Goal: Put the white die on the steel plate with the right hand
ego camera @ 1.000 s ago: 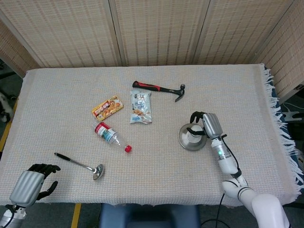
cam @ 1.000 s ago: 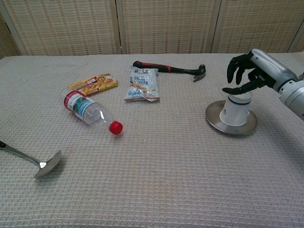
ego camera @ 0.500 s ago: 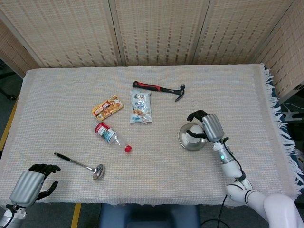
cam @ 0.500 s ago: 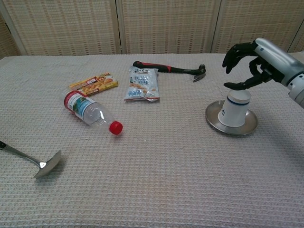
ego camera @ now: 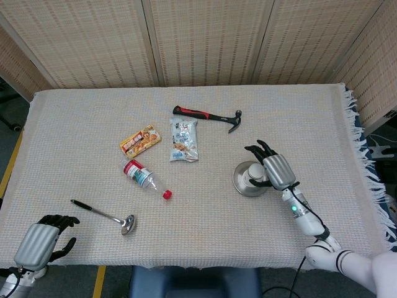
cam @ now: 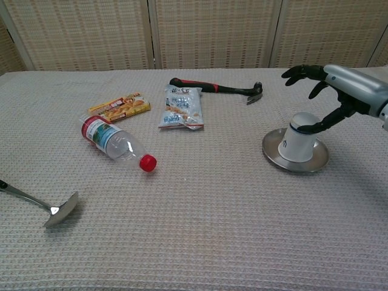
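Chest view: your white die (cam: 299,137) stands on the steel plate (cam: 295,159). Your right robot hand (cam: 339,91) hangs beside it, fingers spread, holding nothing, thumb at the die's top.

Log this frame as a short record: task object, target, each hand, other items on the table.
die: white die stands on the plate
plate: steel plate, right side of the table
right hand: right hand fingers spread, one finger at the die's top, not gripping it
left hand: left hand at the table's near left edge, fingers curled, holding nothing
others: hammer, snack bag, orange packet, bottle, ladle
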Tool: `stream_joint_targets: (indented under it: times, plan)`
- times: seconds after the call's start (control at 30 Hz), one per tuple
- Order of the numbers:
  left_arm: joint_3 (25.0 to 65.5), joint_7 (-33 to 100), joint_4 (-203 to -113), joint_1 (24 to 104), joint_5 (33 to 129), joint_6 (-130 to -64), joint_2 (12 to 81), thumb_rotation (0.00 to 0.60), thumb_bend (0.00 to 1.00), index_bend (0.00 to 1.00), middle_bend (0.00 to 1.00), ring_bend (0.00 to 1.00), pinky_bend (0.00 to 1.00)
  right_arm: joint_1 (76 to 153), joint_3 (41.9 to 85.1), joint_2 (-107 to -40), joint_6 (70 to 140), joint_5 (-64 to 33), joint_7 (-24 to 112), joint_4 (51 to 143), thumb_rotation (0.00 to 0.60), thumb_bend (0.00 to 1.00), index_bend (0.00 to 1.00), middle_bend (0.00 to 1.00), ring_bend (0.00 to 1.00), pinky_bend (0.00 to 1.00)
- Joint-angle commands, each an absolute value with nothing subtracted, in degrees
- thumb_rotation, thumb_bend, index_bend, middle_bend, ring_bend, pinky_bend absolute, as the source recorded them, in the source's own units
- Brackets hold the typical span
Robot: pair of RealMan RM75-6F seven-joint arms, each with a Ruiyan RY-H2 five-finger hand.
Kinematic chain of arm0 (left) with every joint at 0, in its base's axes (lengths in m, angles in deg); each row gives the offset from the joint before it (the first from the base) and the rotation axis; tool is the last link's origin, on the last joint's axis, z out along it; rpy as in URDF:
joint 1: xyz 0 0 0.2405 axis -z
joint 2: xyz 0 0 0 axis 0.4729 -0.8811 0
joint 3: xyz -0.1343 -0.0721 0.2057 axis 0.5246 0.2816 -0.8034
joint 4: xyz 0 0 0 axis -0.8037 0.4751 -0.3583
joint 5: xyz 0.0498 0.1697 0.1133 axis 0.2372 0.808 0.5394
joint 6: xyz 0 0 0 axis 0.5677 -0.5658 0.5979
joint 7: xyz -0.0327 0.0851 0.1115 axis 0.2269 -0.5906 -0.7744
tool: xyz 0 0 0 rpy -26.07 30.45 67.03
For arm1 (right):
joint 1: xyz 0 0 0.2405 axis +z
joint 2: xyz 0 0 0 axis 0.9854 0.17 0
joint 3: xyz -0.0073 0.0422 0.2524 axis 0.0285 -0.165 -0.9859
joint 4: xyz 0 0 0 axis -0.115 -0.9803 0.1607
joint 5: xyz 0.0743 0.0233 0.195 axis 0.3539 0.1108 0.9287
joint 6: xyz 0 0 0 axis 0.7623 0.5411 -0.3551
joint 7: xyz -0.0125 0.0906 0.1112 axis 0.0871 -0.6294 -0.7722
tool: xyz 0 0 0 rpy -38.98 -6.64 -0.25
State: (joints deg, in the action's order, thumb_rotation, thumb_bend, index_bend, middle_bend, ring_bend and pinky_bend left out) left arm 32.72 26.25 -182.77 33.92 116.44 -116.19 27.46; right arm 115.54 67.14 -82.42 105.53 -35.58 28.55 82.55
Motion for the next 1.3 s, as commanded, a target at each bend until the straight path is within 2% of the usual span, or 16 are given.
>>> stream_joint_targets:
  times: [0.03,0.13,0.3,0.47,0.73,0.93,1.3]
  plan:
    - [32.67,26.24,-182.86,33.93,116.40,-116.10,27.40,0.600,0.34,0.38,0.43,0.36,0.38,115.49,66.62,-78.12,99.91,-30.92,35.26,89.52,0.600,0.04,0.14,0.16,0.03,0.29]
    - [32.68,26.14,-182.94,33.97,116.27,-115.96,27.37,0.600,0.34,0.38,0.43,0.36,0.38,115.56,66.04,-77.55,98.39,-28.69,38.68,91.22,0.600,0.04,0.19,0.16,0.03,0.32]
    - [32.65,26.16,-183.04,34.01,116.14,-115.78,27.29,0.600,0.34,0.38,0.43,0.36,0.38,115.65,65.42,-79.05,97.85,-27.19,40.91,89.99,0.600,0.03,0.29,0.22,0.08,0.40]
    - [32.62,26.20,-183.08,34.03,116.11,-115.70,27.22,0.600,0.34,0.38,0.43,0.37,0.38,115.94,65.35,-81.73,97.54,-27.26,40.98,86.11,0.600,0.03,0.33,0.26,0.11,0.45]
    - [32.68,26.45,-183.06,34.02,116.07,-115.85,27.12,0.600,0.34,0.38,0.43,0.37,0.38,116.38,65.51,-85.23,97.57,-28.82,38.29,80.55,0.600,0.03,0.34,0.28,0.15,0.52]
    - [32.66,26.52,-183.11,34.03,116.17,-115.88,27.12,0.600,0.34,0.39,0.43,0.37,0.38,116.04,65.43,-86.56,100.18,-30.80,35.56,78.22,0.600,0.03,0.40,0.37,0.28,0.62]
    - [32.56,26.10,-183.26,34.05,116.11,-115.63,27.07,0.600,0.34,0.39,0.43,0.37,0.38,114.94,64.41,-85.12,103.47,-31.60,34.58,80.19,0.600,0.03,0.44,0.40,0.30,0.63]
